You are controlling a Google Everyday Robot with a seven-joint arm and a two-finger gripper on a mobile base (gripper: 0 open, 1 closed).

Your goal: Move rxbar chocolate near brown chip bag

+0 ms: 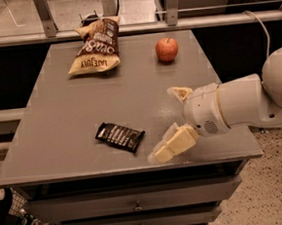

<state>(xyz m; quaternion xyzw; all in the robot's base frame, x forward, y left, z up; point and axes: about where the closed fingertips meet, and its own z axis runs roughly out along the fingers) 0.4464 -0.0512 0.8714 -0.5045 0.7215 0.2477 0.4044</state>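
The rxbar chocolate (pixel 120 136), a small flat black wrapper with pale lettering, lies on the grey table (pixel 72 110) near its front edge. The brown chip bag (pixel 97 52), brown and cream with "LATE JULY" on its pale edge, lies at the table's far left. My gripper (pixel 164 124) hovers just right of the rxbar, open and empty. One pale finger (pixel 178 93) is toward the back and the other (pixel 175 143) is near the front edge. The white arm reaches in from the right.
A red apple (pixel 167 49) stands at the far right of the table, right of the chip bag. A metal railing (pixel 139 27) runs behind the table. Drawers (pixel 136 203) sit under the tabletop. Clutter lies on the floor at lower left.
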